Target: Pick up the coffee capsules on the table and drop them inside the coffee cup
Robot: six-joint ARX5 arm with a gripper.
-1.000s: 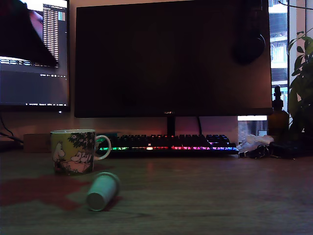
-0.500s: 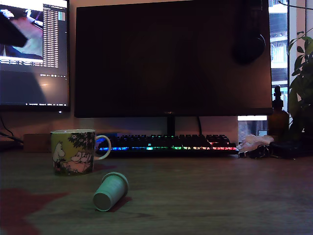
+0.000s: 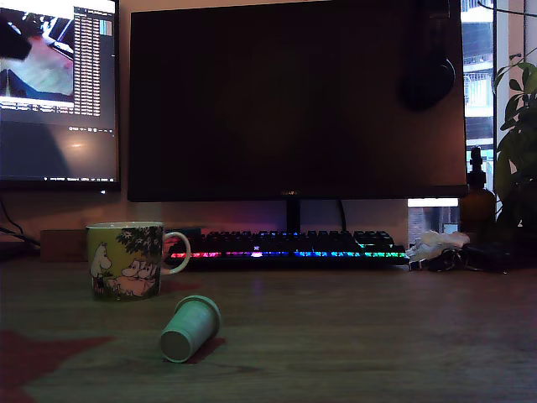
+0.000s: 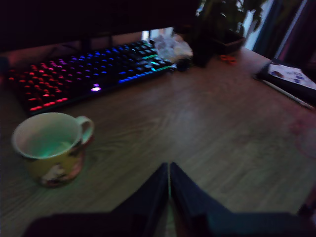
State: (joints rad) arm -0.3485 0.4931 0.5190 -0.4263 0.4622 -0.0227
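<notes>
One pale coffee capsule (image 3: pixel 190 328) lies on its side on the brown wood table (image 3: pixel 377 336), its narrow end toward the camera. The coffee cup (image 3: pixel 126 259), printed yellow-green with white figures, stands upright just behind it toward the exterior view's left, handle to the right. In the wrist view the cup (image 4: pixel 49 148) looks empty. My gripper (image 4: pixel 169 168) hangs above bare table beside the cup, its dark fingers pressed together with nothing between them. The capsule is outside the wrist view. The gripper does not show in the exterior view.
A backlit keyboard (image 3: pixel 289 248) lies behind the cup under a large dark monitor (image 3: pixel 294 101). A second screen (image 3: pixel 59 92) glows at the left. A dark bottle (image 3: pixel 477 201), a plant (image 3: pixel 518 151) and crumpled clutter (image 3: pixel 432 245) crowd the far right. A book (image 4: pixel 291 76) lies at the desk's edge.
The capsule shifted slightly to the right on the table, then came to rest. A dark shape that covered the left screen's top corner has mostly left the exterior view, and its table shadow shrank.
</notes>
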